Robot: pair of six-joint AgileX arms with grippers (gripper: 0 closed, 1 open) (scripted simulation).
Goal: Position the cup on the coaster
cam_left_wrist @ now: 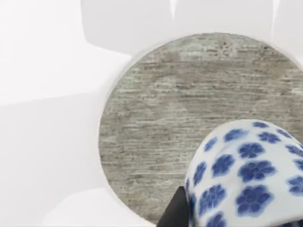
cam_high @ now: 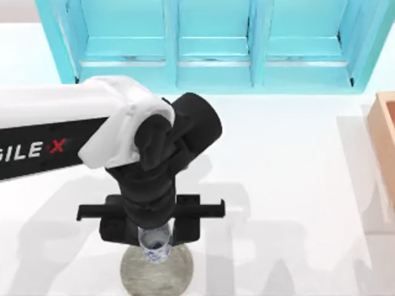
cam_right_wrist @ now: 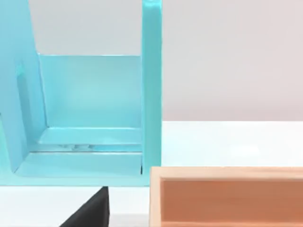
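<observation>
Near the front edge of the white table (cam_high: pixel 284 185), the left gripper (cam_high: pixel 155 237) hangs over the coaster (cam_high: pixel 155 274), a flat round grey disc with a stone-like surface. Its two black fingers (cam_high: pixel 185 231) pinch the cup (cam_high: pixel 155 243), a small white cup covered in blue flowers, one finger on each side. The left arm reaches in from the top view's left side and points straight down.

From the left wrist view, the cup (cam_left_wrist: pixel 246 170) sits close to the camera with the coaster (cam_left_wrist: pixel 180 123) spread out below it. The cup appears to be over the disc, toward one edge rather than its centre. Whether its base already touches the disc cannot be told.

The step in hand looks like the final placing: lowering the cup onto the coaster. The next move likely calls for a gentle descent until the base rests flat, then spreading the fingers and lifting straight up so the cup is not tipped or dragged.

A turquoise shelf unit (cam_high: pixel 210 43) stands along the back of the table, and a wooden box (cam_high: pixel 384 142) lies at the right edge. The right arm is parked near that box (cam_right_wrist: pixel 227 196); its finger state cannot be told.
</observation>
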